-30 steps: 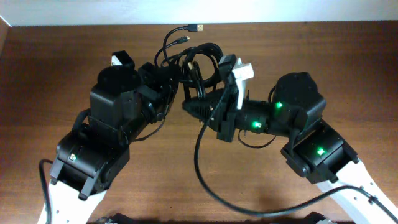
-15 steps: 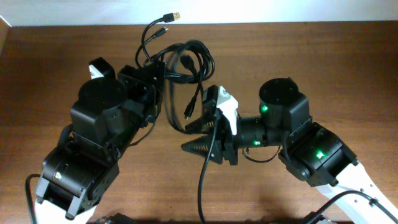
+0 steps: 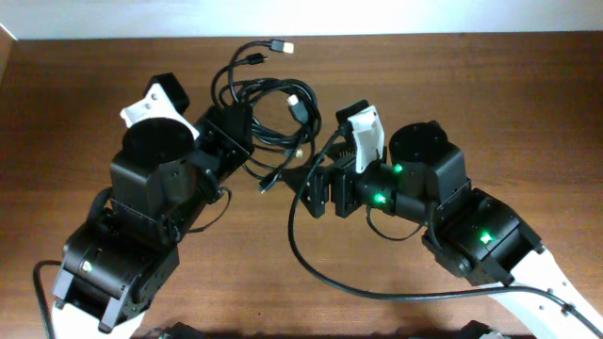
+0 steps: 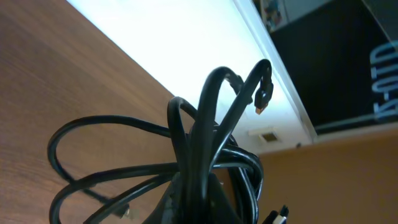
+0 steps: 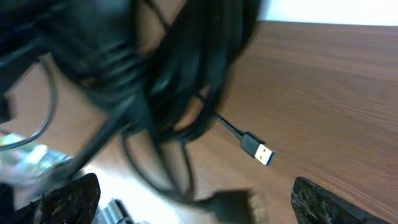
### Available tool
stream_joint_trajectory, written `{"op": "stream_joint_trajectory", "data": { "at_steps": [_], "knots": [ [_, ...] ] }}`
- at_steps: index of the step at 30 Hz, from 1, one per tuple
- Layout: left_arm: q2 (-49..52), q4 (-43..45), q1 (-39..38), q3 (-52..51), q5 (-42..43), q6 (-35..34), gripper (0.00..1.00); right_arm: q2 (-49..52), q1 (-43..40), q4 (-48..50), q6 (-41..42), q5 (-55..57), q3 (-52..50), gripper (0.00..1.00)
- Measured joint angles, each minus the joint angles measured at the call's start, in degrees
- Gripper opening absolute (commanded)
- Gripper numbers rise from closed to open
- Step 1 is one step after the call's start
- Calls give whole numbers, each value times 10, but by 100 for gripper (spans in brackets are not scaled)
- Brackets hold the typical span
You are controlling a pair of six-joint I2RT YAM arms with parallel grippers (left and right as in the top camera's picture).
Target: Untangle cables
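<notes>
The cables (image 3: 268, 104) are a tangle of thin black loops held in the air above the far middle of the table. One USB plug (image 3: 281, 45) points toward the back edge and a small plug (image 3: 267, 184) dangles below. My left gripper (image 3: 234, 132) is shut on the bunch. In the left wrist view the cables (image 4: 199, 155) rise straight out of its jaws, with a plug (image 4: 263, 93) curling over the top. My right gripper (image 3: 316, 177) stands open just right of the dangling plug. In its wrist view the right gripper (image 5: 193, 196) has its fingers wide apart below the blurred cables (image 5: 174, 81), with a blue-tipped USB plug (image 5: 258, 149) beyond.
A thick black arm cable (image 3: 311, 254) loops over the brown wooden table (image 3: 528, 104) in front of the right arm. The table's back edge (image 3: 424, 38) meets a white surface just behind the tangle. Both arm bodies crowd the middle.
My right gripper has gone from shut to wide open, letting go of the cables, after swinging toward me and back. The tangle and the left gripper shifted slightly left.
</notes>
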Motion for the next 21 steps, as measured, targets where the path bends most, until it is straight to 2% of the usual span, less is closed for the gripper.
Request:
{"op": "stream_joint_trajectory", "data": {
  "at_steps": [4, 8, 11, 12, 14, 16, 18, 19, 21],
  "knots": [
    [-18, -3, 0, 0, 52, 13, 0, -2, 0, -121, 61, 177, -1, 97],
    [-66, -10, 0, 0, 29, 27, 0, -24, 0, -153, 108, 254, -1, 100],
    [-67, -12, 0, 0, 9, 96, 0, -83, 0, -144, 102, 246, -2, 100],
    [-66, -12, 0, 0, 8, 120, 0, -105, 0, -134, 81, 231, -2, 100],
    [-62, -12, 0, 0, 20, 219, 0, -166, 0, -111, 3, 162, -2, 100],
    [-52, -12, 1, 0, 85, 317, 0, -186, 0, -111, -61, 107, -2, 100],
    [-35, -13, 1, 0, 158, 381, 0, -187, 0, -117, -98, 86, -2, 100],
    [-23, -17, 1, 0, 195, 406, 0, -188, 0, -119, -106, 81, -2, 99],
    [-14, -21, 1, 0, 237, 436, 0, -187, 0, -120, -117, 77, -2, 92]
  ]
}}
